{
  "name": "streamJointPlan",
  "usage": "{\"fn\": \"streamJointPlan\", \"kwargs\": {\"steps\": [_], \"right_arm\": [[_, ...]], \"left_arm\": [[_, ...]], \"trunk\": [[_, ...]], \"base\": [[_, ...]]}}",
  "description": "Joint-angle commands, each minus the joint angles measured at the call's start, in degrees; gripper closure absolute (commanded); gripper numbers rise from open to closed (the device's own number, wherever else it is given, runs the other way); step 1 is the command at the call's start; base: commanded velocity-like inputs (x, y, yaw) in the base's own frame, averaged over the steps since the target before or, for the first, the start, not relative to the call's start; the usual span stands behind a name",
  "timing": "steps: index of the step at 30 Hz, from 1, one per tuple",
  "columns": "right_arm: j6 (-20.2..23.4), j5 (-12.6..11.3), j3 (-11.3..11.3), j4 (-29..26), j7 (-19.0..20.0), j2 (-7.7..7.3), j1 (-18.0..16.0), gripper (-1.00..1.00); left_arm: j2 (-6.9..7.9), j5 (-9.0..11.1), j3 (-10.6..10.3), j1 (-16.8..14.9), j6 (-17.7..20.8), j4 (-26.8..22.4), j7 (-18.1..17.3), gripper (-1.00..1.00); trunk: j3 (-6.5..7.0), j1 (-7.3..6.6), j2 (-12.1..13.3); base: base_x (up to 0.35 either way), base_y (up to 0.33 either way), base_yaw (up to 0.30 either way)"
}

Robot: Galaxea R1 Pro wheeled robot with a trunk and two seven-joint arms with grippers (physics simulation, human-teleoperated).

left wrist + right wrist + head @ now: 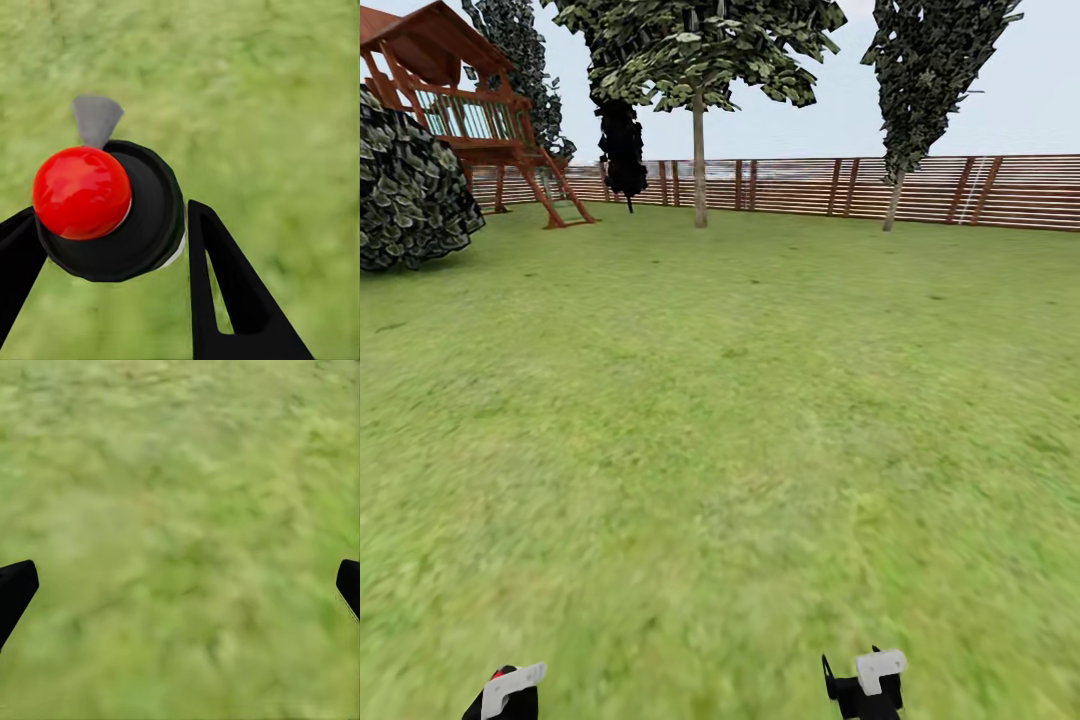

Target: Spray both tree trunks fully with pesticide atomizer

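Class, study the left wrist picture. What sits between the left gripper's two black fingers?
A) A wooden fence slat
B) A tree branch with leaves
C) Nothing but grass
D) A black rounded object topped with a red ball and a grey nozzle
D: the left gripper has its black fingers on either side of the pesticide atomizer, a black round body with a red ball top and grey nozzle, above the grass.

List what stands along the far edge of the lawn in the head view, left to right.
Round bush → wooden play tower → black-leaved tree → bare-trunk tree → leaning tree, all before the fence.
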Motion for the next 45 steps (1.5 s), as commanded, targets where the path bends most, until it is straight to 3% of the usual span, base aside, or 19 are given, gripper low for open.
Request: {"fn": "streamJointPlan", "kwargs": {"steps": [1,45], "right_arm": [[-0.05,0.26,0.45,0.03,-0.60,0.00,-0.03,-1.00],[-0.05,0.32,0.45,0.03,-0.55,0.00,-0.03,-1.00]], "left_arm": [[0.04,0.10,-0.39,-0.03,-0.15,0.03,0.41,1.00],[0.04,0.10,-0.39,-0.03,-0.13,-0.02,0.41,1.00]], "trunk": [[-0.05,0.03,-0.02],[-0.05,0.03,-0.02]], "base": [[0.340,0.000,0.000],[0.340,0.000,0.000]]}}
